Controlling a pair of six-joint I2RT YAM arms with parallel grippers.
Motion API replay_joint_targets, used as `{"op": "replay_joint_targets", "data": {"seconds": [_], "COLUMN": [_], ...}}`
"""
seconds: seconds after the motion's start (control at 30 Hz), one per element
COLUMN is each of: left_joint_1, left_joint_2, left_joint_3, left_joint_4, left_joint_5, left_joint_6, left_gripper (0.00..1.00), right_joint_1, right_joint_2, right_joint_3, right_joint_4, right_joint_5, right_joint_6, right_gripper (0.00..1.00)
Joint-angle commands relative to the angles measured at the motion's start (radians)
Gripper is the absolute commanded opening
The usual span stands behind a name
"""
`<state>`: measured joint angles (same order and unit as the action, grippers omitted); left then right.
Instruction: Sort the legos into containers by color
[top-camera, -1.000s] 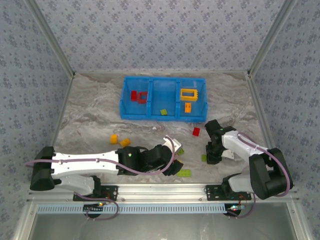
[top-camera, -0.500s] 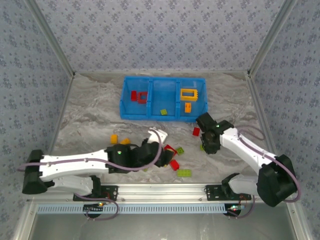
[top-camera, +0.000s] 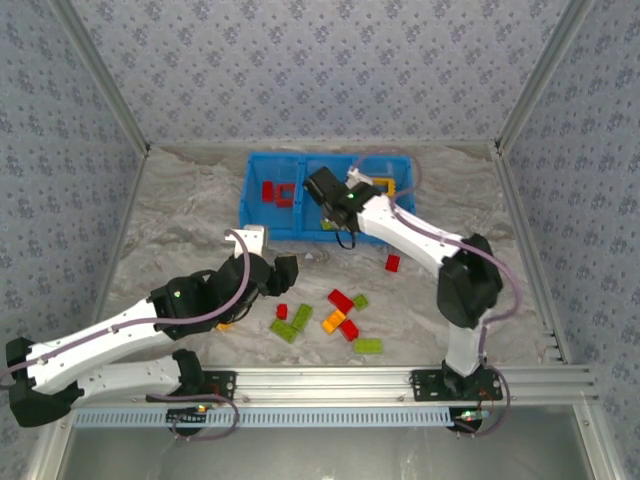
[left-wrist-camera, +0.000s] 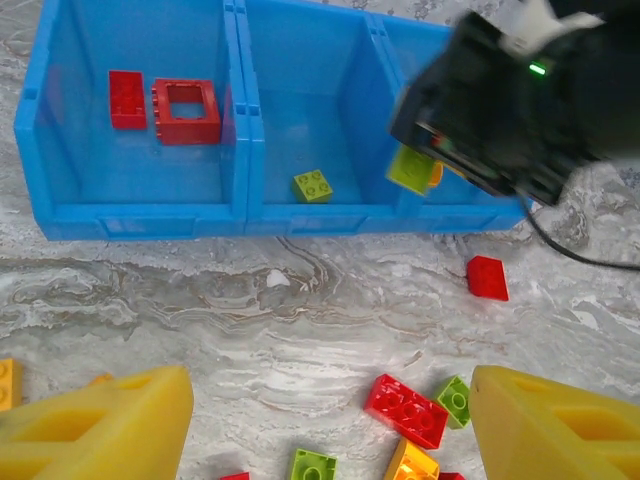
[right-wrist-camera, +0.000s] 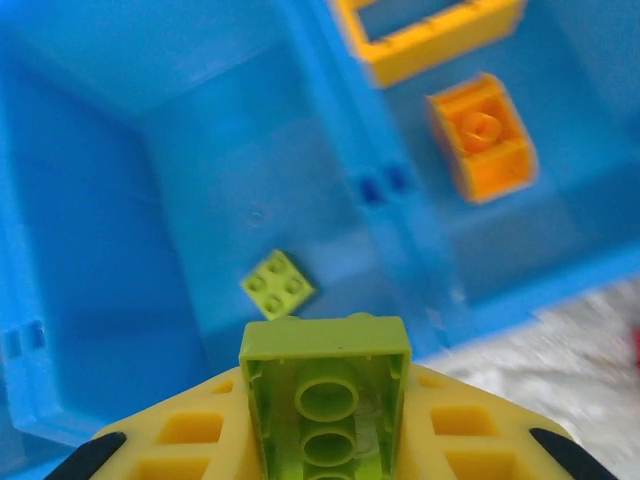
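Right wrist cam first: my right gripper (right-wrist-camera: 328, 432) is pinched in on a lime brick (right-wrist-camera: 325, 352). The brick's underside faces the lens, so I can see the round tubes inside it. It's hanging above the middle compartment of the blue tray (right-wrist-camera: 380, 190), clear of the floor. Down on that floor sits one small green brick (right-wrist-camera: 278, 284), studs up. The compartment to the right has a yellow-orange frame (right-wrist-camera: 430, 30) and an orange brick (right-wrist-camera: 482, 137) in it.

Over on the left wrist cam, my left gripper (left-wrist-camera: 332, 395) is spread wide. The yellow fingers (left-wrist-camera: 100, 425) sit in the two bottom corners, with nothing gripped and just marble table (left-wrist-camera: 300, 300) and loose bricks between them. It's up off the surface, not touching any brick. From this angle the left compartment holds a red brick (left-wrist-camera: 127, 98) and a red frame (left-wrist-camera: 186, 97) just beside each other. The black body of the right gripper hides a good part of the right compartment, and the lime brick pokes out underneath it.

Top cam: the right arm is stretched across to the tray and the left arm is held high over the table. A lone red brick (top-camera: 392, 263) sits on the table in front of the tray's right end. Closer to the arm bases there's a loose cluster (top-camera: 349, 330) of red, green and orange bricks. The left gripper is near that cluster, on its left side.
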<state>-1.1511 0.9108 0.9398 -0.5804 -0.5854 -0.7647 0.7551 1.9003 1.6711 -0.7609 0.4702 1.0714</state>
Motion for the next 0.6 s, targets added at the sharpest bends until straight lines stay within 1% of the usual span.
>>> {"op": "replay_joint_targets", "data": {"seconds": [0.0,0.1,0.2,0.3,0.37,0.43,0.57], "left_joint_1": [0.007,0.007,0.007,0.007,0.006,0.005,0.006], "left_joint_2": [0.005,0.016,0.032,0.047,0.06,0.077,0.111], "left_joint_3": [-0.004,-0.008,-0.004,0.001,0.006,0.011,0.022], "left_joint_4": [-0.01,0.018,0.04,0.061,0.078,0.087,0.1], "left_joint_5": [-0.012,0.004,0.009,0.009,0.009,0.033,0.046], "left_joint_6": [-0.022,-0.016,-0.008,0.003,0.012,0.019,0.025], "left_gripper": [0.73,0.73,0.73,0.73,0.73,0.73,0.73], "right_joint_1": [-0.013,-0.051,-0.099,-0.128,-0.152,-0.17,-0.177], "right_joint_2": [0.121,0.221,0.284,0.325,0.337,0.352,0.382], "right_joint_3": [0.141,0.218,0.243,0.278,0.276,0.279,0.311], "right_joint_4": [-0.015,0.02,0.102,0.107,0.135,0.148,0.146], "right_joint_5": [-0.021,-0.128,-0.261,-0.299,-0.362,-0.424,-0.486], "right_joint_6": [-0.157,-0.154,-0.174,-0.197,-0.204,-0.206,-0.226], "right_gripper": [0.22,0.22,0.22,0.23,0.24,0.24,0.24]}}
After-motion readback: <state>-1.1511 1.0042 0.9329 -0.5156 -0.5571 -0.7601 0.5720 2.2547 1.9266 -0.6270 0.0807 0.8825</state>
